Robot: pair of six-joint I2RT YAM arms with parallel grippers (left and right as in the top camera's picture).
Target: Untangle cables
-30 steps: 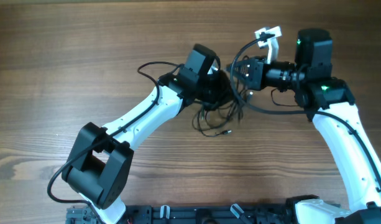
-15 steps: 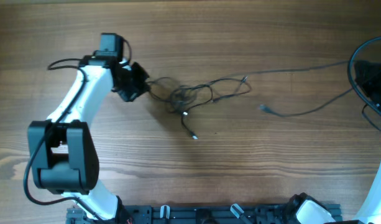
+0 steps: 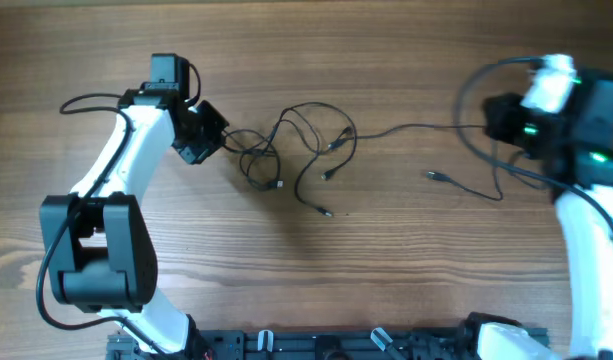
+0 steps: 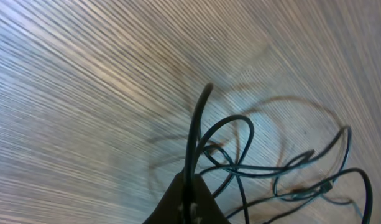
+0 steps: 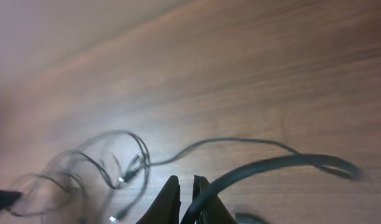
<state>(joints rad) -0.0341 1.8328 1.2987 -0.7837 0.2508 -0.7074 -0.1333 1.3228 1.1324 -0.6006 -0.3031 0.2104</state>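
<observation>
Wood-grain bench beneath, bare board open on every side of the tangle. Reaches up from the near edge with the left arm, bends at the elbow and aims the left claw rightward, clamped shut on a strand of the cables. Climbs the right-hand side with the right arm and turns the right claw leftward; shows its fingers almost together, a thin slit between, any hold on the blurred cord beside them impossible to tell. Spreads the cables as loose loops just right of the left claw, long axis left to right, one strand stretched toward the right claw, one plug end apart on bare wood.
</observation>
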